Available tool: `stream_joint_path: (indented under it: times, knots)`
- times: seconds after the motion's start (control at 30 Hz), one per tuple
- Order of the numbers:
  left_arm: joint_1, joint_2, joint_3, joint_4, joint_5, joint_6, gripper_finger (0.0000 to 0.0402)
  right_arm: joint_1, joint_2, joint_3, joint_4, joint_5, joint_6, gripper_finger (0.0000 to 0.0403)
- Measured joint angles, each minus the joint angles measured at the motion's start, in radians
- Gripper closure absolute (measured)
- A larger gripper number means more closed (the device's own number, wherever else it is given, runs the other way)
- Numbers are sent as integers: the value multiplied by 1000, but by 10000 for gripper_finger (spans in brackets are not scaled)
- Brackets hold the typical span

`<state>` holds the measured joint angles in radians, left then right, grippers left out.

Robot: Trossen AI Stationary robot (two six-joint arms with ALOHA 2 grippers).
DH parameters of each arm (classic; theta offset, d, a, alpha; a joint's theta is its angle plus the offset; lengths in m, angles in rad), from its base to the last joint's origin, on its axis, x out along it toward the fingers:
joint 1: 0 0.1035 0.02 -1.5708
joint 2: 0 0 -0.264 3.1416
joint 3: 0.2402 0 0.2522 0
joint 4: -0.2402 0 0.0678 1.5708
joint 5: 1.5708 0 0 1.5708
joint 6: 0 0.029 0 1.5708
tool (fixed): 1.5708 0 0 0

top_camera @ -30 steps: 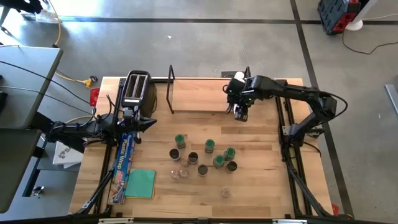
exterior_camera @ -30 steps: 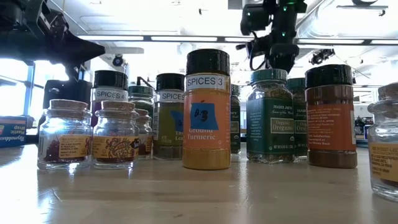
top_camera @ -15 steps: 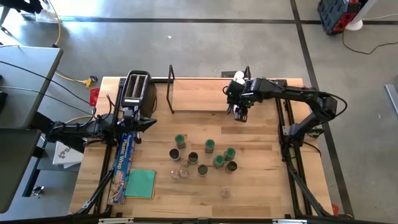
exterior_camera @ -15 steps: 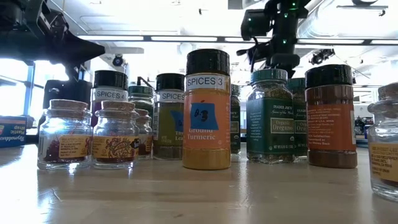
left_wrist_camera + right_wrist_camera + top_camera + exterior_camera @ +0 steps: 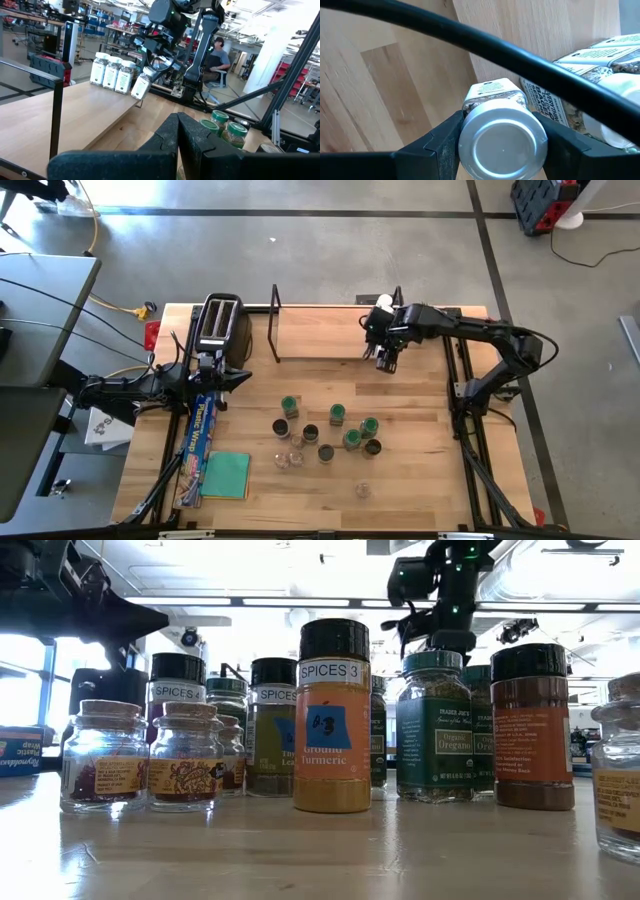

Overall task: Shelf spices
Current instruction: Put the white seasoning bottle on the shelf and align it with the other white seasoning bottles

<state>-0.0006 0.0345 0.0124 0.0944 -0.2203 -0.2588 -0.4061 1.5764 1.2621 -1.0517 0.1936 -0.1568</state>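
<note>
The shelf (image 5: 320, 335) is a light board with black wire ends at the table's far side. Three white-lidded spice jars (image 5: 112, 72) stand at its right end. My right gripper (image 5: 385, 360) hangs over the shelf's near right edge, shut on another silver-lidded jar (image 5: 141, 86). Several more spice jars (image 5: 330, 435) stand in a cluster on the table's middle. My left gripper (image 5: 179, 127) is shut on nothing and waits level at the table's left, beside the toaster. My right gripper pinches the jar's silver lid (image 5: 467, 140) by its sides between its two fingers (image 5: 442, 145). The fingers come from above, pointing steeply down. The jar hangs tilted below them, its bottom close over the shelf board; whether it touches the board I cannot tell.
A black-and-silver toaster (image 5: 220, 325) stands left of the shelf. A plastic-wrap box (image 5: 200, 435) and a green cloth (image 5: 225, 475) lie at the near left. A black cable (image 5: 470, 40) crosses the right wrist view. The shelf's board (image 5: 300, 335) is bare left of the jars.
My right gripper has turned a little over the shelf's right end, with the jar still between its fingers. The jars on the table stand as before.
</note>
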Motion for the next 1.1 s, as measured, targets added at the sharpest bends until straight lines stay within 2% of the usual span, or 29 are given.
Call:
stream_joint_path:
  times: [0.4,0.57,0.83,1.1]
  knots:
    - [0,0,0,0,0,0,401,-19,0,0,2,6,26,185]
    - [0,0,0,0,0,0,401,-55,0,0,5,-48,27,179]
    - [0,0,0,0,0,0,401,-66,2,1,-2,-9,17,178]
    - [0,0,0,0,0,0,401,-65,3,66,-45,10,-25,178]
